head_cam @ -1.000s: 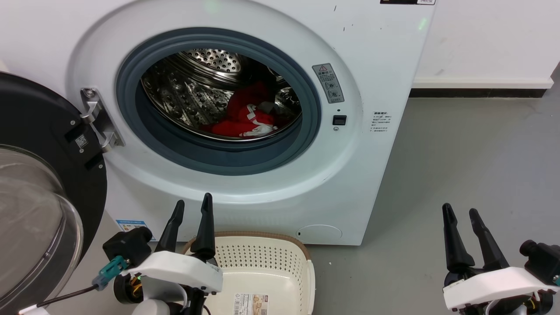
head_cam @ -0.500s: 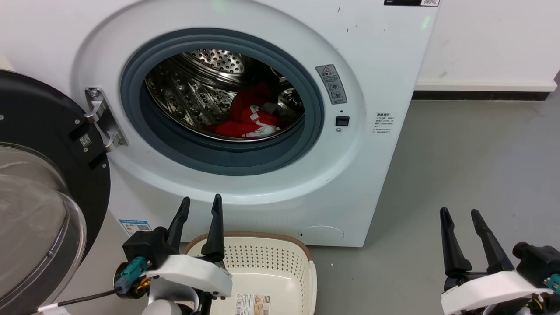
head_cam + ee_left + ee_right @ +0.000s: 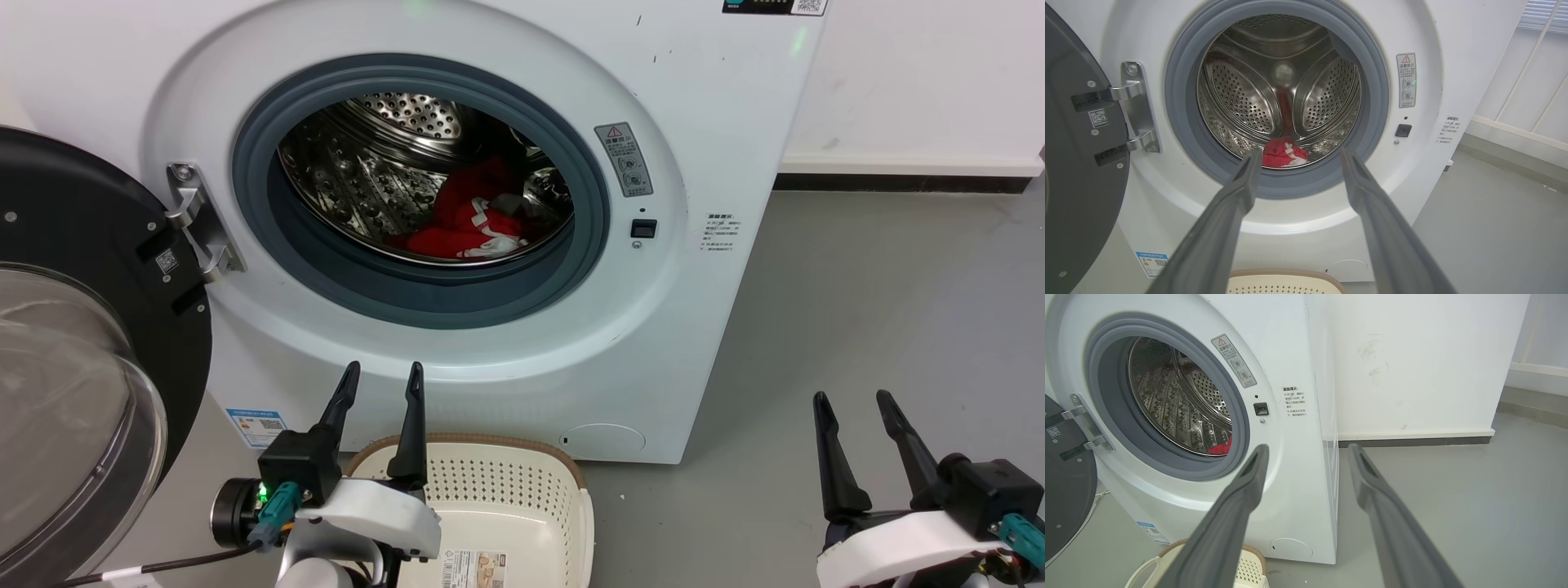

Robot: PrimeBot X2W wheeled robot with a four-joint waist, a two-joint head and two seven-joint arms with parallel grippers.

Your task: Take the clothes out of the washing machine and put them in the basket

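Observation:
The white washing machine (image 3: pixel 718 122) stands with its door swung open to the left. Red clothes (image 3: pixel 469 220) with white trim lie low in the steel drum, toward the right; they also show in the left wrist view as clothes (image 3: pixel 1284 152) and as a red sliver (image 3: pixel 1220 448) in the right wrist view. The cream basket (image 3: pixel 522 490) sits on the floor in front of the machine. My left gripper (image 3: pixel 384 376) is open above the basket's back left rim, fingers aimed at the drum opening. My right gripper (image 3: pixel 851 403) is open over the floor, right of the machine.
The black-framed glass door (image 3: pixel 73 343) hangs open at the left, close to my left arm. Grey floor (image 3: pixel 857 310) stretches right of the machine to a white wall with a dark baseboard (image 3: pixel 906 181).
The head camera has shifted slightly, moving the scene rightward. My left gripper has turned a little but stayed at nearly the same height and place. The right gripper stays open near the same spot.

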